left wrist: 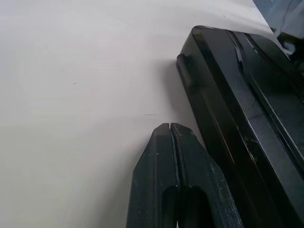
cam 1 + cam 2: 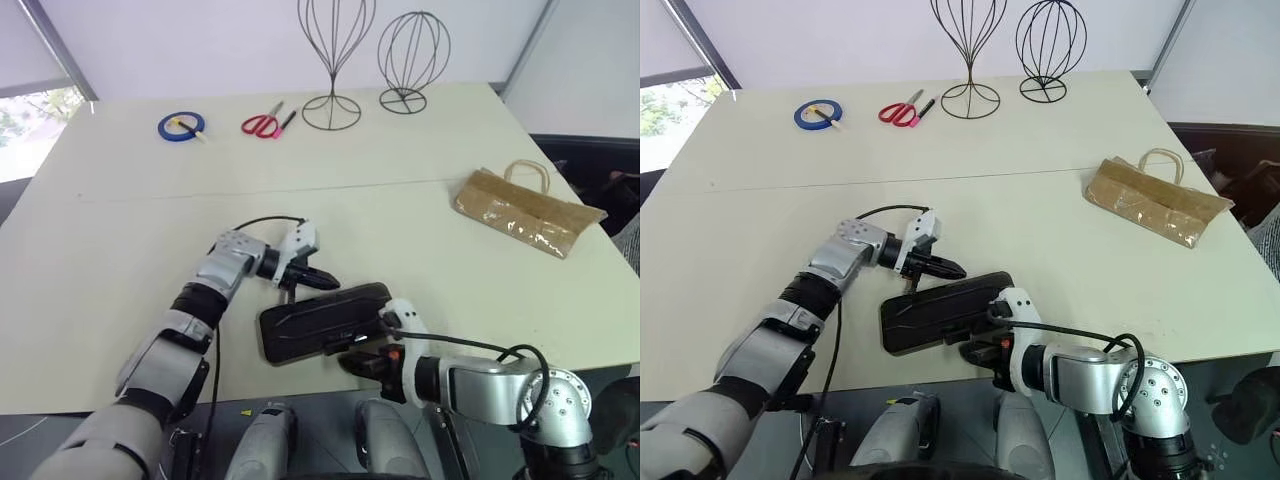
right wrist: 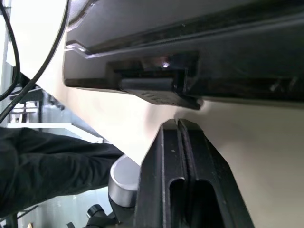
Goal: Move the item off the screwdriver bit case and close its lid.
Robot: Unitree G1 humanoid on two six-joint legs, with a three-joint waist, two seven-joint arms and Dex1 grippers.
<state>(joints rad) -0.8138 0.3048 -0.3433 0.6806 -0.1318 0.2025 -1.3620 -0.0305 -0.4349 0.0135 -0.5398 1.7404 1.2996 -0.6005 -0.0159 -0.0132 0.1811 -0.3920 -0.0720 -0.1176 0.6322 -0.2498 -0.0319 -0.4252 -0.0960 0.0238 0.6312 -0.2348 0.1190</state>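
Note:
The screwdriver bit case (image 2: pixel 322 322) lies dark and flat near the table's front edge. Its lid (image 2: pixel 945 308) is down over the tray; whether it is latched I cannot tell. The black latch tab (image 3: pixel 159 89) sits on the near edge. My left gripper (image 2: pixel 326 276) is shut and empty, its tip on the table just beyond the case's far edge (image 1: pixel 199 90). At the near edge my right gripper (image 3: pixel 178 123) is shut and empty, its tip just below the latch tab. The item, a crumpled brown paper bag (image 2: pixel 525 212), lies far off to the right.
At the back of the table are a blue tape roll (image 2: pixel 181 126), red scissors (image 2: pixel 263 124) and two wire stands (image 2: pixel 333 70) (image 2: pixel 412 60). The table's front edge (image 2: pixel 300 392) runs close under the case.

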